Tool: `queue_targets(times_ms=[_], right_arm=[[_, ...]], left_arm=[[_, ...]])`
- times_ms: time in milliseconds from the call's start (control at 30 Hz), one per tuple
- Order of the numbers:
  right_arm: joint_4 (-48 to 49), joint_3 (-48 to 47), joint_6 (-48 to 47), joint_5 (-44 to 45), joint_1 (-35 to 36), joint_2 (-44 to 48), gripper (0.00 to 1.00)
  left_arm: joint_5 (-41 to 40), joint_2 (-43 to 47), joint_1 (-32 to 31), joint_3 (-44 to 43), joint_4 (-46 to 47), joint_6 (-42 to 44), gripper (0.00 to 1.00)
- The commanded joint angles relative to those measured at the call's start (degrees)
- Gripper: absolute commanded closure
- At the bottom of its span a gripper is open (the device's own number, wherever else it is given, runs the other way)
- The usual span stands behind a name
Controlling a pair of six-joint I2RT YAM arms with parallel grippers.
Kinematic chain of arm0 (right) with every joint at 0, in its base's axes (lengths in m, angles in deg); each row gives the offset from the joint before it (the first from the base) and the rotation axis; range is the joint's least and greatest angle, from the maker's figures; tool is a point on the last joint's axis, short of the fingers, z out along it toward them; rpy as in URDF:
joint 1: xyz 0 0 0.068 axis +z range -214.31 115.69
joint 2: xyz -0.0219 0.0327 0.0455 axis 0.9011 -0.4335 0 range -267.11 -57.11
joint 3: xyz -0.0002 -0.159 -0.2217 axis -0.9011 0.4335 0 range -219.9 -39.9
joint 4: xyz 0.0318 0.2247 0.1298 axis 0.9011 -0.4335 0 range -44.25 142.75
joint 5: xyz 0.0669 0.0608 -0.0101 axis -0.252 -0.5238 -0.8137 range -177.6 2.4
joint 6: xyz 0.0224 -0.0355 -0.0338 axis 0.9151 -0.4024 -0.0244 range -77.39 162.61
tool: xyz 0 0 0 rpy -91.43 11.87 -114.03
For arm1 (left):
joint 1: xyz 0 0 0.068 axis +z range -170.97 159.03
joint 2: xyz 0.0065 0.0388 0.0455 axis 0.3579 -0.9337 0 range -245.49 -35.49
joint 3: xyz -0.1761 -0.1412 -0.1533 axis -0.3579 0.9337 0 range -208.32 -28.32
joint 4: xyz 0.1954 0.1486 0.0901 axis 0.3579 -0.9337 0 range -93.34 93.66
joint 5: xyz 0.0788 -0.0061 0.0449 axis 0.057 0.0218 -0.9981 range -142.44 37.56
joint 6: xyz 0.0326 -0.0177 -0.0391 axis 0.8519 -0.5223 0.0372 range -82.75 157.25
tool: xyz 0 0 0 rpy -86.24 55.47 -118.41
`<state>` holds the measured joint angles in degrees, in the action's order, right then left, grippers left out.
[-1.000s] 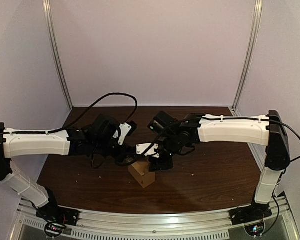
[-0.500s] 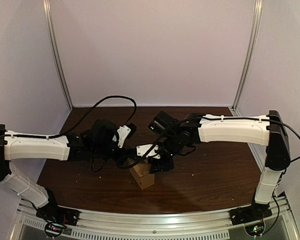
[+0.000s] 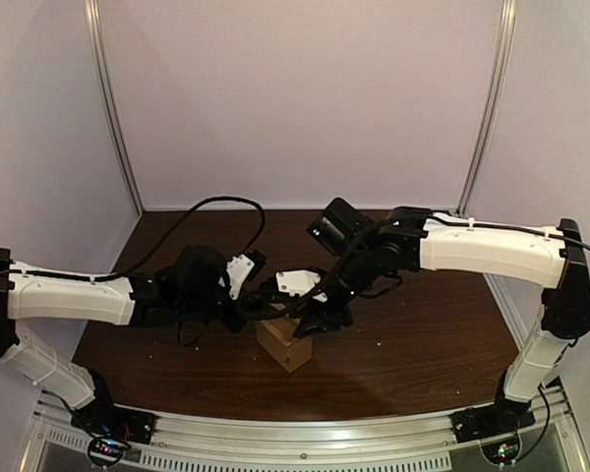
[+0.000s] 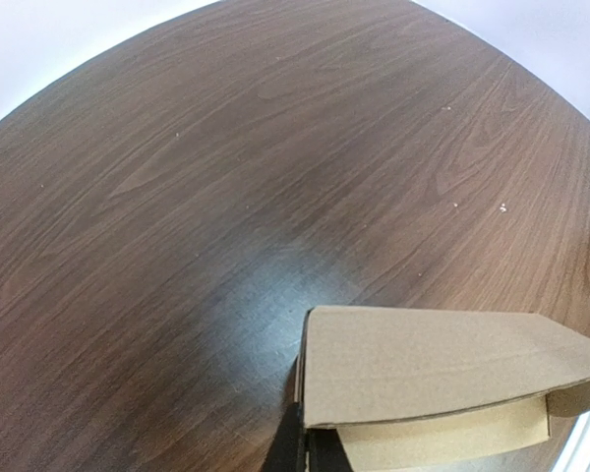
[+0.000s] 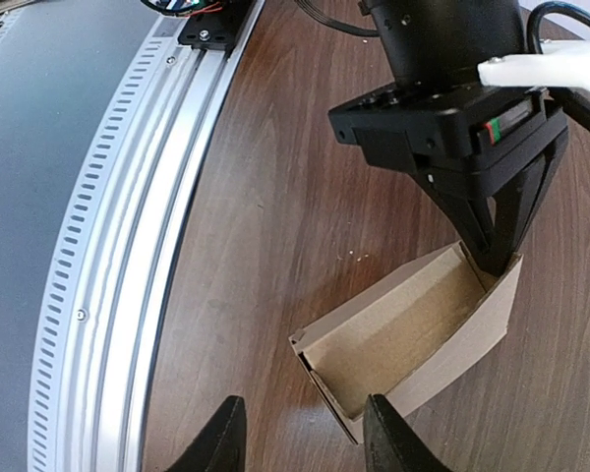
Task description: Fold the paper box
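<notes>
The brown paper box [image 3: 283, 345] stands on the dark wooden table [image 3: 413, 334], its top open. In the right wrist view the open box [image 5: 403, 329] shows its hollow inside, with one long wall bowed outward. My left gripper [image 5: 492, 258] is shut on the box's far end wall. In the left wrist view its fingertips [image 4: 305, 450] pinch a thin cardboard edge, and a curved flap [image 4: 442, 364] fills the lower right. My right gripper [image 5: 305, 442] hangs open above the box's near corner, one finger [image 5: 393, 433] over the wall and the other over bare table.
A slotted metal rail [image 5: 108, 256] runs along the table's near edge, close to the box [image 3: 305, 433]. Black cables [image 3: 206, 211] loop behind the left arm. Small crumbs [image 4: 500, 207] dot the wood.
The right arm has swung its elbow back and to the right, and its gripper now sits over the box. The left arm has lowered slightly toward the box.
</notes>
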<state>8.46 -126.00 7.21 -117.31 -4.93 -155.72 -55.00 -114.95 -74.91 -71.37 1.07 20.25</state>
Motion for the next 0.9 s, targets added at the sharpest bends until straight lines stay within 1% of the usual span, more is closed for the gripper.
queue_targets(times_ms=[0, 167, 467, 533, 667, 733, 867], right_arm=[[-0.2, -1.2, 2.0, -3.3, -0.2, -1.5, 0.6], [0.5, -1.5, 3.0, -1.4, -0.3, -3.6, 0.64], [1.4, -0.3, 4.1, -3.4, 0.1, -6.3, 0.66], [1.8, -0.3, 5.1, -4.5, -0.2, -4.6, 0.66], [3.8, -0.4, 6.1, -3.3, -0.8, 0.5, 0.65], [1.3, -2.7, 6.2, -3.5, -1.6, 0.9, 0.65], [2.3, -2.5, 6.6, -2.1, -2.8, 1.6, 0.65]], left_arm=[[2.0, -3.2, -0.8, 3.3, -12.8, 0.7, 1.0], [1.8, -2.7, -0.8, 3.4, -13.0, 0.7, 1.0], [1.9, -3.3, -0.8, 3.0, -12.8, 0.9, 1.0], [2.0, -3.2, -0.8, 2.8, -12.9, 0.9, 1.0], [2.1, -3.0, -0.9, 2.3, -13.4, 1.1, 1.0], [2.1, -3.0, -0.8, 2.2, -13.5, 1.2, 1.0], [2.4, -2.9, -0.8, 2.0, -13.8, 1.0, 1.0]])
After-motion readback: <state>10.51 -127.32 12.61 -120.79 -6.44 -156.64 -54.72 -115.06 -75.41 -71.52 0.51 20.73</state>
